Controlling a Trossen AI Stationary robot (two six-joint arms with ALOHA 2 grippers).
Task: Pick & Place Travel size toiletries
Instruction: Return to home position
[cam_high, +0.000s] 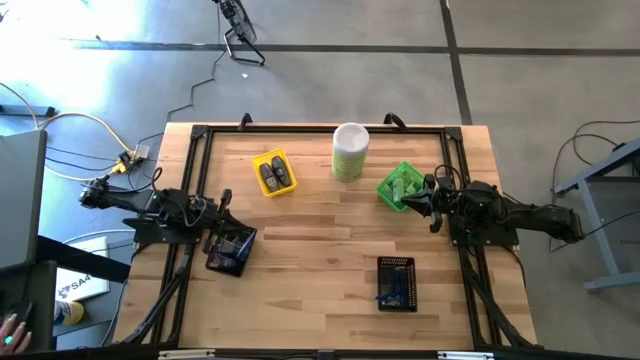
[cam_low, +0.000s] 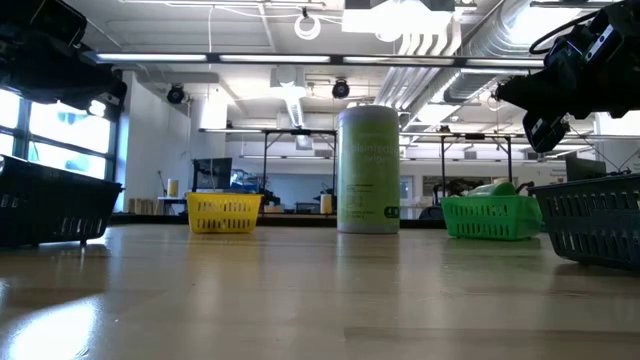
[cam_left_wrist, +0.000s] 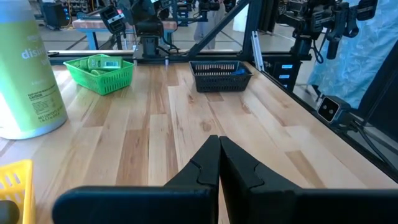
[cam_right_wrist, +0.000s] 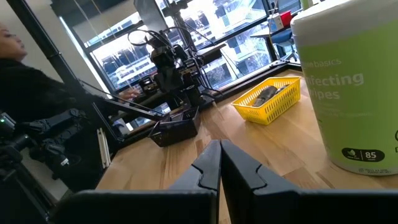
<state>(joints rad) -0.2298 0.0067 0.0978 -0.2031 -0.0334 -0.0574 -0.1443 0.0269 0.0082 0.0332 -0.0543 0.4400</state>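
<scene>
The left claw (cam_left_wrist: 219, 139) is clenched on nothing, its fingertips pressed together, and hangs well to the left of the canister (cam_high: 350, 150), just beside the left black bin (cam_right_wrist: 177, 130). The right claw (cam_right_wrist: 219, 144) is likewise clenched and empty, near the canister on its right and just beside the green tray (cam_low: 487, 220).

Outward from there, every toiletry I can make out sits in a container. The green bottles (cam_left_wrist: 99, 63) lie in the green tray, just right of the canister. The dark grey pieces (cam_right_wrist: 268, 93) lie in the yellow tray (cam_low: 224, 213), near the canister on its left. Blue items (cam_high: 392, 290) lie in the right black bin (cam_left_wrist: 221, 79), well apart from the canister toward the opposite edge. The left black bin holds dark things too (what exactly, I cannot tell).

No loose item shows on the bare wood of the tabletop (cam_high: 320, 260). By my reading the sorting is finished. What is left is only for both arms to settle at rest, clear of the trays.
</scene>
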